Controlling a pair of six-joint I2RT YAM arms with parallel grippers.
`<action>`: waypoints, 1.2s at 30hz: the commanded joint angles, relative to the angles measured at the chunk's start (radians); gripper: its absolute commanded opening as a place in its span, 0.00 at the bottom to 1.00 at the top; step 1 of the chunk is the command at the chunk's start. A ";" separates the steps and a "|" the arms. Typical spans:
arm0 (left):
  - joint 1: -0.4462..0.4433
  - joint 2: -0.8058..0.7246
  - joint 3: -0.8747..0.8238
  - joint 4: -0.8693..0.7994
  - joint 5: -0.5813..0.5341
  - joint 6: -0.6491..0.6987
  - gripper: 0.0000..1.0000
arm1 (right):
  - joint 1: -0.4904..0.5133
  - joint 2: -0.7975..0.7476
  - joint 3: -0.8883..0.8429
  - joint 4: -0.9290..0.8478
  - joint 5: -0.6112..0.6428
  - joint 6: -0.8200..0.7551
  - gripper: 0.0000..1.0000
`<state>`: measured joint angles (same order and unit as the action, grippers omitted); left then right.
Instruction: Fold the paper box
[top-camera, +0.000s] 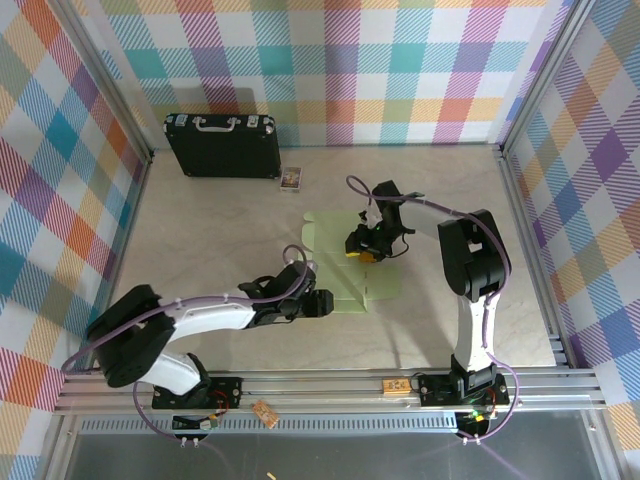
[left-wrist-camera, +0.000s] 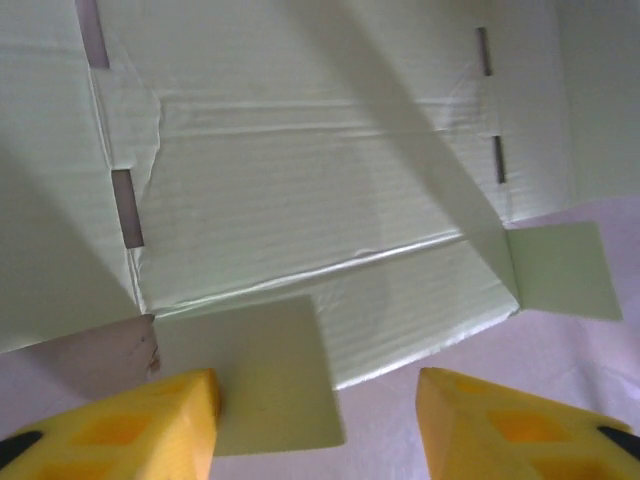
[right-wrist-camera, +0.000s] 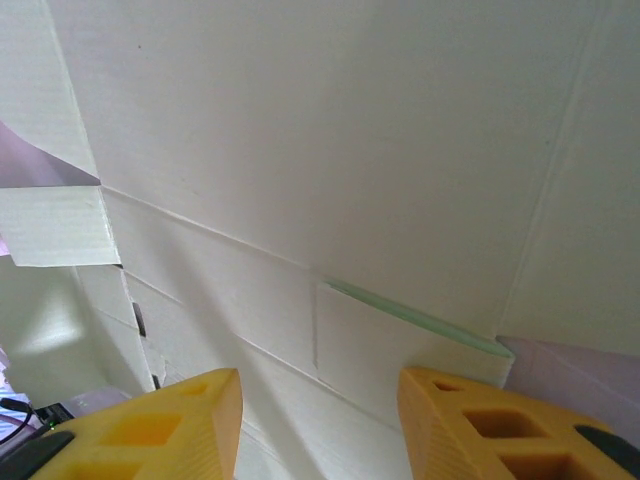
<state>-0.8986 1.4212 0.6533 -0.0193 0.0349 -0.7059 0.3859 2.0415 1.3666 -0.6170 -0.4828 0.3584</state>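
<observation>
Paper box (top-camera: 338, 272): pale green thin card, a flat cutout not yet raised into a box. Lies on the table (top-camera: 200, 230), centre-right, betw. the two grippers. Well apart from the black case (top-camera: 222, 145) and small card (top-camera: 291, 179) at the back.
Surface: left wrist view shows faint ribbing, pressed crease lines (left-wrist-camera: 330, 268) and narrow dark slots (left-wrist-camera: 127, 207) along the side folds. Card is wrinkled near one slot.
Flaps: small rect. flap (left-wrist-camera: 250, 370) at the near edge, a second (left-wrist-camera: 560, 272) off to the side, both lying about flat. Right wrist view shows one tab edge (right-wrist-camera: 410, 315) lifted slightly.
Handling (est.): v. light, thin, bends readily. Likely to slide on the smooth top if pushed w/o a hold-down. May dent or tear at the slots if pinched hard. Creases should fold cleanly; panels betw. them will bow.
Where to hold (est.): pinch a flap or panel edge close to a crease, w/ the other arm pressing flat on the adjacent panel as anchor. Avoid mid-panel grips.
Left gripper (top-camera: 323, 303): at the box's near edge. Jaws parted, nothing pinched. Flap lies betw. the fingertips (left-wrist-camera: 150, 430), against or just beside one, clear of the other.
Right gripper (top-camera: 364, 250): over the far-right part of the box, close to the card. Jaws parted, bare card seen in the gap betw. the pads (right-wrist-camera: 150, 420). Cannot tell whether the tips touch it.
Stage (est.): early, no wall upright.
</observation>
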 joint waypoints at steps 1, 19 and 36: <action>0.065 -0.109 0.074 -0.146 -0.006 0.052 0.61 | 0.006 0.040 -0.058 0.026 0.070 0.007 0.47; 0.425 0.239 0.419 -0.268 0.185 0.222 0.62 | 0.005 0.031 -0.133 0.110 0.062 0.007 0.46; 0.425 0.405 0.513 -0.249 0.245 0.249 0.58 | 0.004 0.038 -0.136 0.119 0.044 0.005 0.47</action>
<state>-0.4751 1.8248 1.1503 -0.2600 0.2565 -0.4767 0.3855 2.0056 1.2770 -0.4706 -0.5213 0.3584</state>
